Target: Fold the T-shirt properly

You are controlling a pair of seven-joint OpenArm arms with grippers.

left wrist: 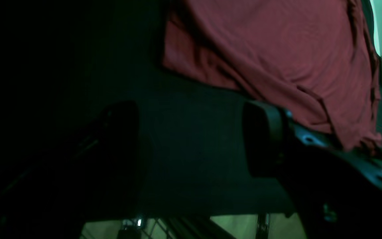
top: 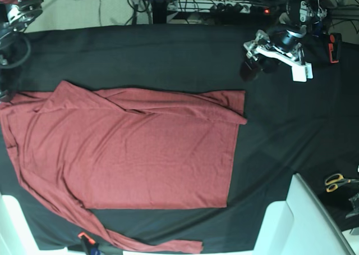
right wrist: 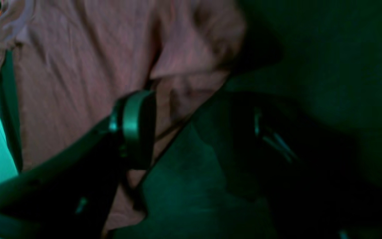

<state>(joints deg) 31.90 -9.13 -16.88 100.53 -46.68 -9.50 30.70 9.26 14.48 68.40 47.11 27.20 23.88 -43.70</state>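
The brick-red T-shirt (top: 134, 154) lies spread flat on the black tablecloth (top: 280, 131). One long sleeve is folded across its top edge, and the other trails along the bottom toward the front edge. My left gripper (top: 251, 68) hangs open and empty above bare black cloth, beyond the shirt's upper right corner. In the left wrist view (left wrist: 191, 139) the shirt (left wrist: 270, 53) lies past the fingers. My right gripper (right wrist: 191, 116) is open over the shirt's edge (right wrist: 78, 73) at the table's far left; nothing is gripped. Its arm (top: 17, 10) shows at the top left.
Scissors (top: 336, 181) lie on the cloth at the right edge. A white surface (top: 305, 224) stands at the front right corner. A small orange and blue clamp (top: 85, 239) sits at the front edge by the lower sleeve. Cables and gear crowd the back.
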